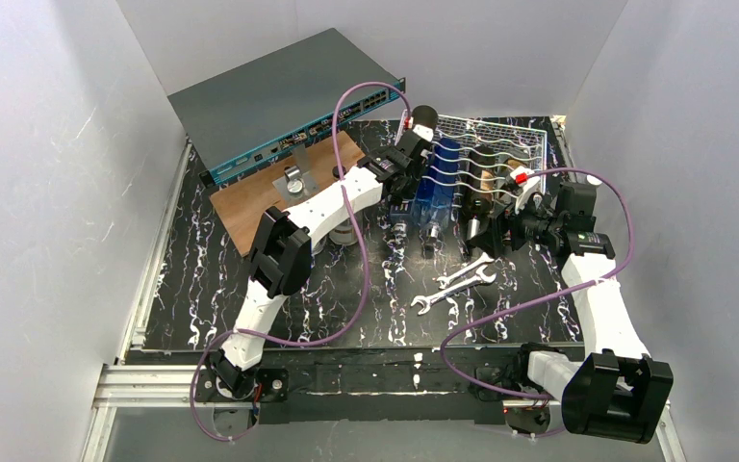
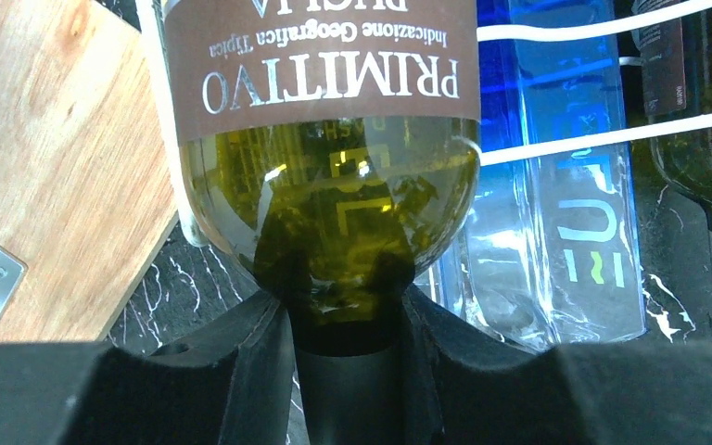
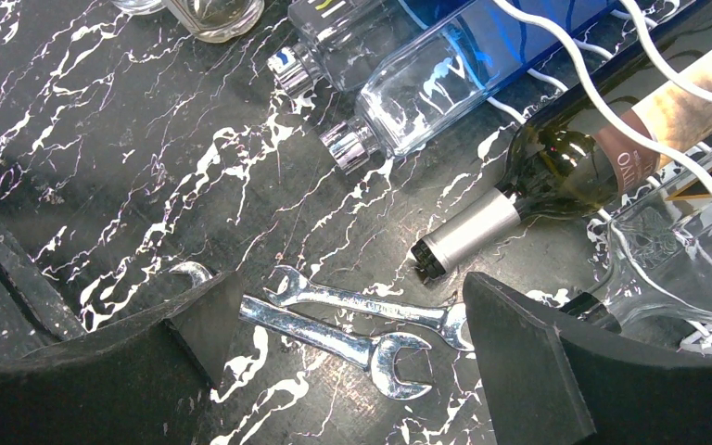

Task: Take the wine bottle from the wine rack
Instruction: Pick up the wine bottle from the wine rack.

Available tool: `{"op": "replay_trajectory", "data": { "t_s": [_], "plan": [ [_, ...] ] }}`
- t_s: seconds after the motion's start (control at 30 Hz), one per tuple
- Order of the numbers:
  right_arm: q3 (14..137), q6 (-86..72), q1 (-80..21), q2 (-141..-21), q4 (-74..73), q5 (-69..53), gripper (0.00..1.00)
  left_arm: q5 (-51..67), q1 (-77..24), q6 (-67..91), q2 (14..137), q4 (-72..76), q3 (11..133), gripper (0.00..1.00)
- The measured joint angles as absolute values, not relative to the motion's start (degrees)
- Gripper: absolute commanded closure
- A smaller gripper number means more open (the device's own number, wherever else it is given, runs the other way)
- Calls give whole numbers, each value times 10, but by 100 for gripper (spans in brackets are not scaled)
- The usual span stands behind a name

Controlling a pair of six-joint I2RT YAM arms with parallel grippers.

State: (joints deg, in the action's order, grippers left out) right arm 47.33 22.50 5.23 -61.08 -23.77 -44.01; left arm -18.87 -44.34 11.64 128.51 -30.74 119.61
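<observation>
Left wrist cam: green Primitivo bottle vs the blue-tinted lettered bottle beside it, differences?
Olive-green round glass wine bottle wears a brown label; clear blue-tinted flat-sided bottle has lettering printed on its glass. Left fingers clamp the green bottle's neck; the blue-tinted one is ungripped. Both point necks toward the camera.

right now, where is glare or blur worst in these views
Left wrist: the green glass wine bottle with brown label is sharp, with small reflections on its shoulder. Right wrist: the two chrome open-ended wrenches flare white. Top external: evenly lit.

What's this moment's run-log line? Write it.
left gripper shut on wine bottle neck | right gripper open over wrenches | wine rack holds bottles
</observation>
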Motion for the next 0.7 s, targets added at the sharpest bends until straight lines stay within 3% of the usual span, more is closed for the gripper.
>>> {"op": "replay_trajectory", "data": {
  "t_s": [0.7],
  "plan": [
    [470, 226, 52, -611, -238, -438, 2, -160, -468, 59, 1240, -263, 1174, 100]
  ]
}}
